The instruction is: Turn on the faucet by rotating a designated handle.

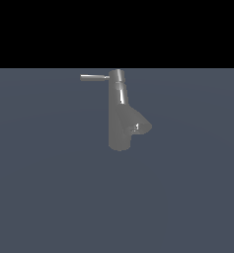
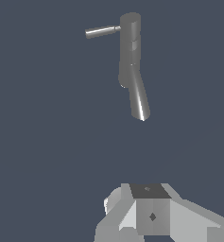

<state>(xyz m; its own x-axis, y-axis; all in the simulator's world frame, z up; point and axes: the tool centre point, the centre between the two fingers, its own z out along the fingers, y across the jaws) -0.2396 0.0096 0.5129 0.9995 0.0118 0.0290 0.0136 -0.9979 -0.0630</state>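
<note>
The tall shiny grey metal faucet [image 1: 120, 121] stood untouched, its thin rod handle [image 1: 94, 77] sideways; the tool [image 2: 149, 215] sat well apart, its spread untellable.

Plain slate-blue ground [image 1: 49, 197] and black backdrop [image 1: 116, 29]

From my remote station I see only a flat, unmarked slate-blue surface; in the exterior view it meets a solid black band along a straight horizon above it, while the wrist view shows the same blue throughout.
</note>
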